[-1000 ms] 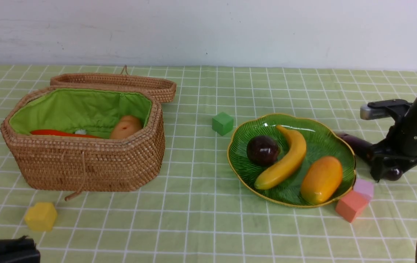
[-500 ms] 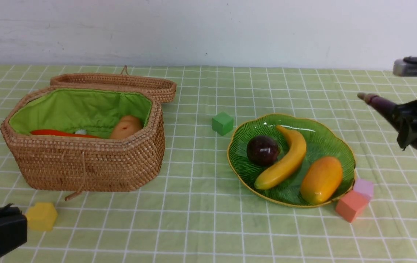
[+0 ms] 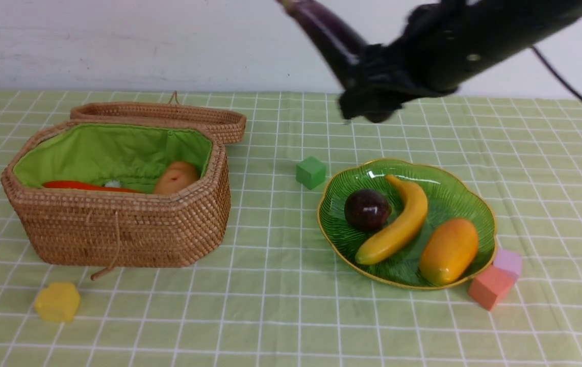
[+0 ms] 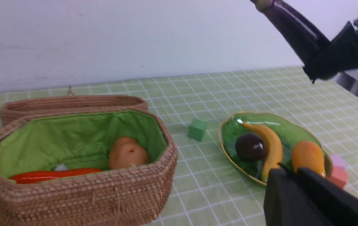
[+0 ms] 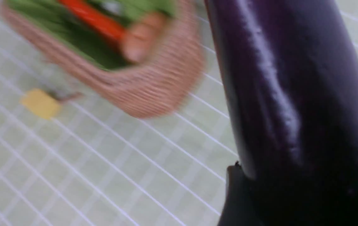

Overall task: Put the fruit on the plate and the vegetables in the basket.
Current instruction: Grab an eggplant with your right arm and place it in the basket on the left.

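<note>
Closest to the camera, a yellow block [image 3: 57, 302] is sitting on the checked tabletop [image 3: 280, 316] in front of the basket [image 3: 117, 224], and a pink block [image 3: 489, 287] with a pale purple one [image 3: 508, 261] behind it are resting against the near right edge of the plate [image 3: 331, 232]. The plate is already carrying the banana [image 3: 398, 224], the mango [image 3: 449, 250] and the mangosteen [image 3: 367, 209], so the fruit half is looking done to me. The basket is standing open with its lid [image 3: 168, 114] flipped back, and the carrot [image 3: 84, 186] and potato [image 3: 176, 177] are lying on the green lining. A green block [image 3: 310, 172] is sitting between basket and plate. Further back and up in the air, the right gripper [image 3: 367, 97] is carrying the eggplant [image 3: 326, 30], jaws clamped around its thick end, stem end tilting up and to the left, toward the basket side. So the basket is lying down and to the left of the load, and the eggplant's long axis will probably be needing to line up with the basket's longer side to drop in cleanly. The left gripper [image 4: 307, 197] is hanging back at the near side with its jaws closed on nothing, only showing in its own wrist view. No labels or writing I can read anywhere.
</note>
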Tool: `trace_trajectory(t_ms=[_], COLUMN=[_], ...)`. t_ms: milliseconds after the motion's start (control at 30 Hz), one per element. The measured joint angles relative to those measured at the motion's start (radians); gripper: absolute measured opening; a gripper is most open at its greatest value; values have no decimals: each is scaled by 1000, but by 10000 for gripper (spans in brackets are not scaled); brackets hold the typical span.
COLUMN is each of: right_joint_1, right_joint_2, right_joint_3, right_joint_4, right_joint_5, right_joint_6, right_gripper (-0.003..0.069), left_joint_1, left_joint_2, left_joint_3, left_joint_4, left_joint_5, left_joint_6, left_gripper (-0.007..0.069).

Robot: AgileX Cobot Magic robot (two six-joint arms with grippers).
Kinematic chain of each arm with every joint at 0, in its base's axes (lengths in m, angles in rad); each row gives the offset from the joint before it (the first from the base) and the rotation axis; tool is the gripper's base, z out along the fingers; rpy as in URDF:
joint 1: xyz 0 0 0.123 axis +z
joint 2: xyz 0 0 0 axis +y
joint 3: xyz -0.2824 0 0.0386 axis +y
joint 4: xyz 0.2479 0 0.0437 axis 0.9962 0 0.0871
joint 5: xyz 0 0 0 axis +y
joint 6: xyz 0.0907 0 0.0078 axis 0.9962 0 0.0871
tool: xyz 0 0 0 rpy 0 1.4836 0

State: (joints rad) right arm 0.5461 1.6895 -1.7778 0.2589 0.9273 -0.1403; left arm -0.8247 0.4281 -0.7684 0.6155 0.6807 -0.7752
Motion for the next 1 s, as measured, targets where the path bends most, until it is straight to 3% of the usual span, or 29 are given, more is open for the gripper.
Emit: trace_trajectory(t_ms=[100, 367, 533, 733, 1000], right_joint_1=[100, 234, 249, 249, 249], right_joint_2=[87, 347, 480, 555, 637], right_joint_3=[-97, -416, -566, -599, -600], right_joint_4=[5, 13, 44, 101, 34], right_joint_5=[-59, -112, -112, -120, -230], right_joint_6=[-15, -86, -114, -200, -251], right_gripper=[422, 422, 422, 421, 421], left_joint_1=[0, 0, 0, 0, 0], left_joint_2=[0, 0, 0, 0, 0], left_joint_3=[0, 0, 0, 0, 0], left_joint_4=[114, 237, 252, 259, 259], left_joint_5=[17, 59, 91, 151, 160], left_joint_6=[-108, -190, -194, -194, -194], left_gripper=[38, 39, 39, 41, 50])
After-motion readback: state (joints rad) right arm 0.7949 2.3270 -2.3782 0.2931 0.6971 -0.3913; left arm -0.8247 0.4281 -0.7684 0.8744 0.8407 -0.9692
